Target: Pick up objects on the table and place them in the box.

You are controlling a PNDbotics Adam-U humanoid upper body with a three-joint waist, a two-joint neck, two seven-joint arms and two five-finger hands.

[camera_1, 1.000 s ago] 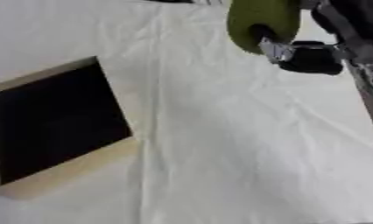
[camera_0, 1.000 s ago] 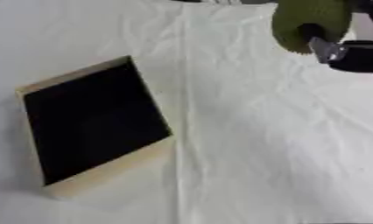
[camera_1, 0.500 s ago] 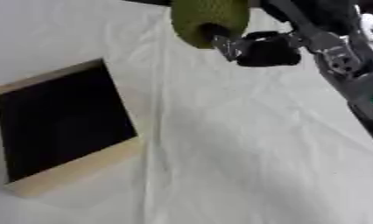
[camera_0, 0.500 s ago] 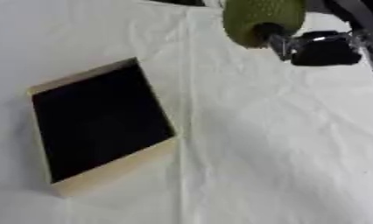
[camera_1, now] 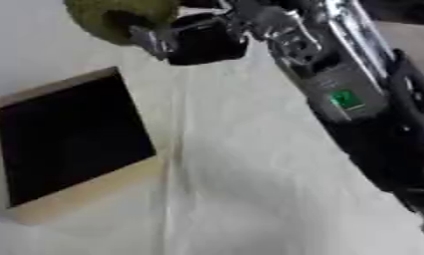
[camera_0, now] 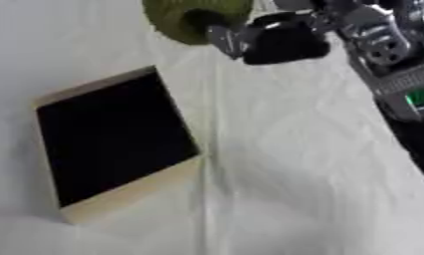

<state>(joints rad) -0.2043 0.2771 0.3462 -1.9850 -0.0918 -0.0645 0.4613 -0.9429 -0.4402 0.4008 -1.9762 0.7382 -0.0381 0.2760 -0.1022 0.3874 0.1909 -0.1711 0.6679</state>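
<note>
While the load hangs short of the opening: a release now would be early, I'd judge, since the green object shows beyond the box's far corner, over cloth rather than over the dark interior.
Main risk: a round thing let go there could land on the white cloth and roll off, or clip the pale wooden rim and bounce out.
Cause of that risk: the box sits askew to the arm's line of approach, so the corner comes under the hand before the opening does.
Second risk: the hold looks to be on one side of the object only, so a jerk might tip it free; that's my guess, not something visible.
Right hand: reaching in from the upper right, dark fingers curled against the green object and carrying it in the air.
Left hand: nowhere in either view.
Green object, looks: olive-green, rounded, dull and slightly fuzzy, with a black fingertip pressed against it; partly cut off by the top edge.
Green object, place: near the top, above and beyond the box, clear of the cloth.
Box, looks: shallow, pale rim, black inside, nothing visible in it.
</note>
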